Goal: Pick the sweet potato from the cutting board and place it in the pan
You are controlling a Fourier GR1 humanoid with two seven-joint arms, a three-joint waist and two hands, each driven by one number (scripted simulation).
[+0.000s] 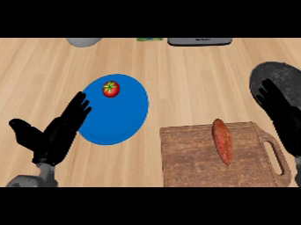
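My right hand [284,115], fingers spread, hovers beside the sweet potato [222,140]; closing off-centre might roll it off the cutting board [199,167], I think.

Bright, even light falls on the pale tabletop [179,66]; shadows are faint, there is no glare, and edges look slightly soft.

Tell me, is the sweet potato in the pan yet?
Not yet. The sweet potato lies on the wooden cutting board. The dark pan is farther back, partly behind the right hand.
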